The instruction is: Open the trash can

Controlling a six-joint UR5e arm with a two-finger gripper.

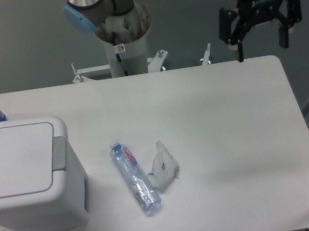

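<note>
At the left edge of the table (220,120) we find the bin (33,180), a big white plastic box with rounded corners, its flat lid (17,160) shut and level and a grey hinge strip (59,153) running down the lid's right side. We judge the body stiff and fairly light, so it may slide or tip if we push sideways; the lid looks like thin, smooth plastic that should swing easily about that strip. Our best hold would be the lid edge farthest from the hinge, but that edge runs out of view, so we cannot tell whether it has a lip.

Just right of the bin, a clear empty bottle (135,177) lies on its side, and a crumpled scrap of clear wrapper (163,165) sits beside it, close to touching.

Behind the table stands the arm's base (123,32). Far to the right, above the table's back corner and well apart from the bin, we see our gripper (261,44) hanging with fingers spread wide and nothing between them.
</note>
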